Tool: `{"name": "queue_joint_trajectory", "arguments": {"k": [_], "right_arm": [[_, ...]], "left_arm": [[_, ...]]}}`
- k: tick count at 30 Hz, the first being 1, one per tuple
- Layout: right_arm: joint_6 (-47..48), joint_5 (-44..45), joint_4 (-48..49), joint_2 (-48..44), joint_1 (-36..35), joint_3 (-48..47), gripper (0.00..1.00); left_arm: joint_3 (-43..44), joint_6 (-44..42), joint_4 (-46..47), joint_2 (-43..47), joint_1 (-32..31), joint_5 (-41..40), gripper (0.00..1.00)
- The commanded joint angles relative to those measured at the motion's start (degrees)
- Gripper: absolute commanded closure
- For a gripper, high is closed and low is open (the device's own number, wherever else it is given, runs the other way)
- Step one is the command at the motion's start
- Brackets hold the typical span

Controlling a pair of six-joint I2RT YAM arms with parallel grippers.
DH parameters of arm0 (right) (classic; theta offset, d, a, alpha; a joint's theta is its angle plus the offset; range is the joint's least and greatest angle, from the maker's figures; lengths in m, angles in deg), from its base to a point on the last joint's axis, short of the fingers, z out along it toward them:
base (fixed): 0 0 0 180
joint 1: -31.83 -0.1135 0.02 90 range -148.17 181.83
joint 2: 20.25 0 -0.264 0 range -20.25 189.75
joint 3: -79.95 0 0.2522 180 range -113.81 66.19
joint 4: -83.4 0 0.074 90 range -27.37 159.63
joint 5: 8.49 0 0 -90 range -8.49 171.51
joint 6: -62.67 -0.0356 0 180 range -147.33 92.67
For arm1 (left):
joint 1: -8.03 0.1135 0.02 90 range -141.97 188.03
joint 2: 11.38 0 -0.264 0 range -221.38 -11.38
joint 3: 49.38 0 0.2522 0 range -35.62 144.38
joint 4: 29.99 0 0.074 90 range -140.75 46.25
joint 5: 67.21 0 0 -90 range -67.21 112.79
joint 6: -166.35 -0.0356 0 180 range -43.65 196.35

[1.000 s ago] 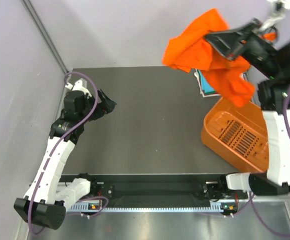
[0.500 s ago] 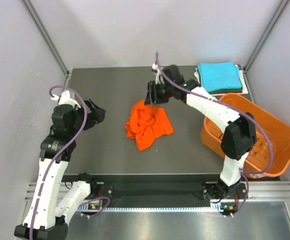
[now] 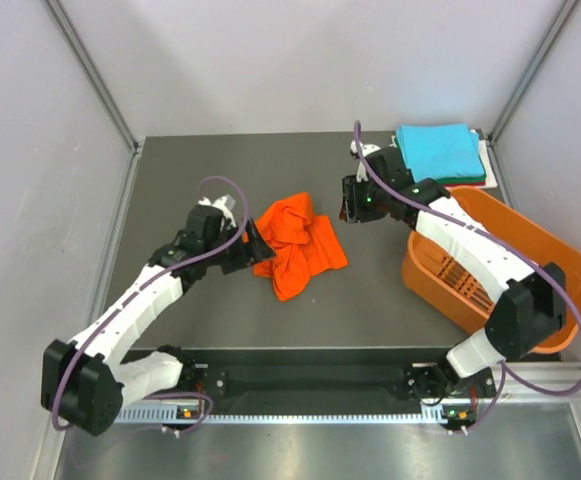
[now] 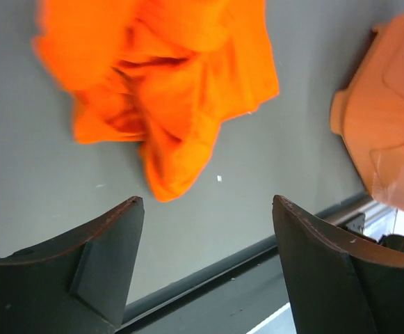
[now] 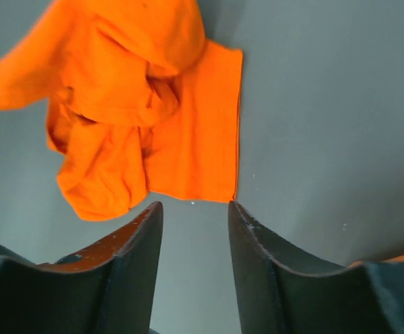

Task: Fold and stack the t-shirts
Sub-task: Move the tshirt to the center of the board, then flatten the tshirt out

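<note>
Overhead, the crumpled orange t-shirt (image 3: 295, 245) lies on the table (image 3: 190, 170), the left gripper (image 3: 259, 250) just beside its left edge and the right gripper (image 3: 346, 208) near its far right corner. Left wrist: jaws wide and empty, cloth beyond them. Right wrist: jaws partly apart, holding nothing, cloth beyond.

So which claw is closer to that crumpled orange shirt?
Left. Seen from above, the left gripper is right at the orange t-shirt's left edge, jaws open. The right gripper is off its far right corner, with a visible gap between.
</note>
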Motion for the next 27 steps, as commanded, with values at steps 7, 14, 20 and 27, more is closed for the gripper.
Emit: {"name": "queue_joint_trajectory", "arguments": {"k": [7,14,20,27], "right_arm": [[-2.51,4.98,1.17,11.71,-2.39,-0.31,0.65],[-1.90,6.23,2.39,15.41,-2.39,2.14,0.66],[-1.81,5.62,2.74,17.96,-2.04,2.94,0.69],[-1.81,1.67,6.00,18.31,-1.16,7.51,0.73]], "left_arm": [[-5.02,6.26,13.36,-7.98,-2.99,-2.62,0.25],[-2.30,4.16,13.29,-12.38,-2.99,-3.58,0.28],[7.10,0.64,7.31,-12.56,-2.55,-17.46,0.27],[14.14,-1.47,5.56,-18.09,1.32,-17.99,0.23]]}}
